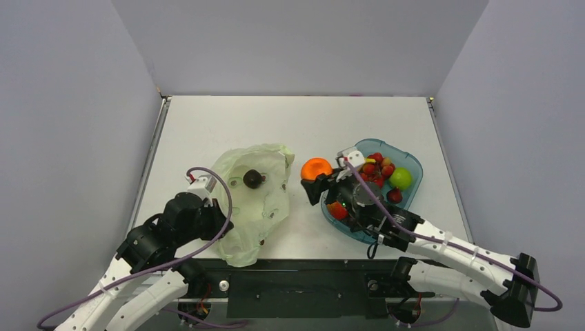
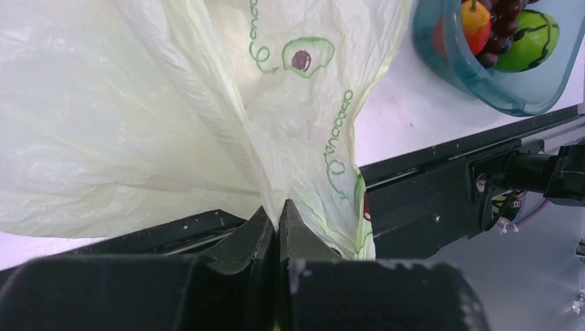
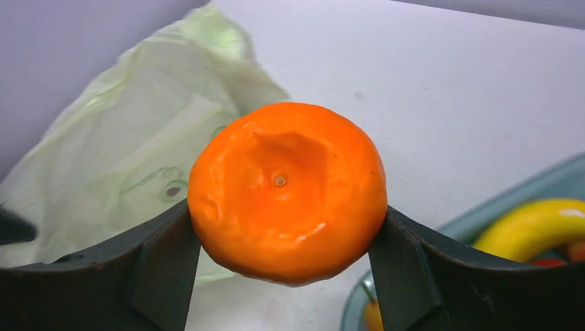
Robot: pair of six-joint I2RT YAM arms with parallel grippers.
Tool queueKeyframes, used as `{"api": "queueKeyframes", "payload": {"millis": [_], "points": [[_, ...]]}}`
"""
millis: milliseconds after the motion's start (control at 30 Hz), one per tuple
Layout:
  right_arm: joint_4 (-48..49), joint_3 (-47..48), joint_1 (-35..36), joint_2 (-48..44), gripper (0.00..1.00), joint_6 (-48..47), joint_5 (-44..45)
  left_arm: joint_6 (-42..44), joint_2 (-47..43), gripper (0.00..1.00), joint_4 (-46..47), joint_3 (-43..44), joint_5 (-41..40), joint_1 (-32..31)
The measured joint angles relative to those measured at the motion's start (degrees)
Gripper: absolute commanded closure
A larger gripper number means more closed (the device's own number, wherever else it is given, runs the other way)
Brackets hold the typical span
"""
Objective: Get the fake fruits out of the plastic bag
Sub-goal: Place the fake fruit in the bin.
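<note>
While my right gripper squeezes the orange fruit with 2 fingers, up between the plastic bag and the blue tray, it could pop out, because it is round and smooth. My left gripper pinches the bag's edge tight; thin plastic may slip.

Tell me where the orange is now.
In the top view, the orange is centre-right, clamped in the right gripper, between the bag and the tray.
</note>
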Motion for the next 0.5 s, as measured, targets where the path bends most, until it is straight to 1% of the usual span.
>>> {"api": "queueKeyframes", "payload": {"millis": [167, 300, 500], "points": [[-8.31, -3.76, -7.61, -8.37, 1.00, 4.00, 7.89, 2.56, 2.03, 1.00, 2.54, 1.05, -0.79, 0.00], [-14.88, -5.66, -15.43, -10.67, 1.00, 8.52, 9.70, 4.33, 3.87, 1.00, 3.58, 1.01, -0.76, 0.00], [-24.20, -7.87, -26.91, -11.76, 1.00, 15.28, 11.37, 5.77, 3.80, 1.00, 4.94, 0.39, -0.07, 0.00]]}}
